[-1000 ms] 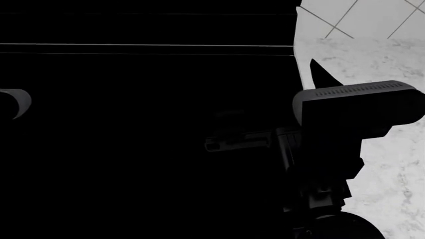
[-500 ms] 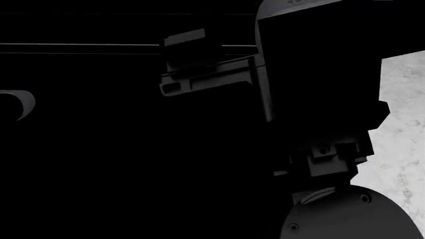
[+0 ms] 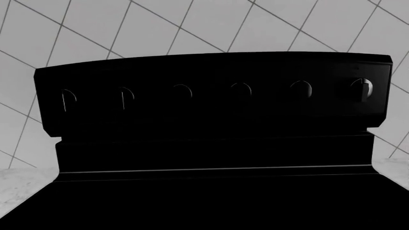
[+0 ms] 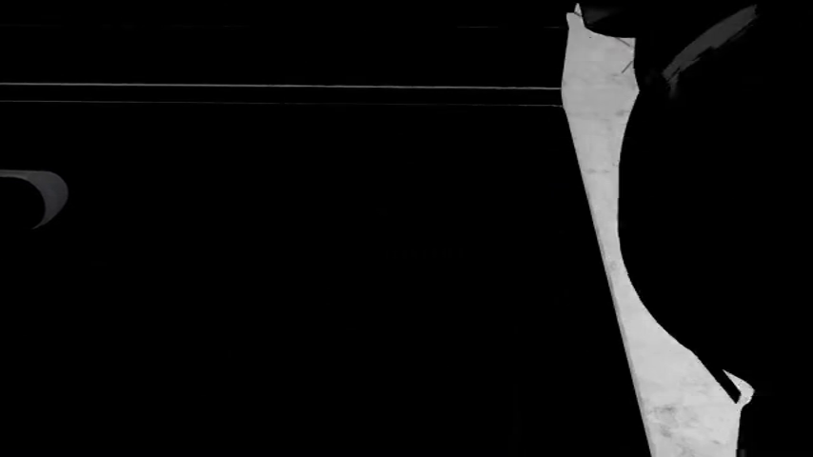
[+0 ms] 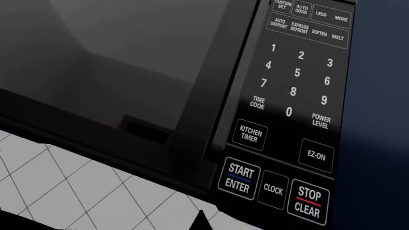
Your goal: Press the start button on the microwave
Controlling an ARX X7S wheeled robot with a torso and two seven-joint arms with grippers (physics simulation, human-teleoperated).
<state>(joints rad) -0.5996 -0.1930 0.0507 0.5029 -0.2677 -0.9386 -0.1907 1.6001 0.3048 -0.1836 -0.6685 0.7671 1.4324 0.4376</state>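
White tiled wall (image 3: 191, 24) is showing behind a black stove (image 3: 211, 143). Facing the right wrist camera, the microwave (image 5: 128, 62) is filling the view, its START/ENTER button (image 5: 239, 177) sitting beside the CLOCK key (image 5: 273, 189). Neither gripper's state can be told.

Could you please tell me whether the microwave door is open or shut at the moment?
Shut. In the right wrist view the microwave door lies flush beside the keypad, with no gap showing along its edge.
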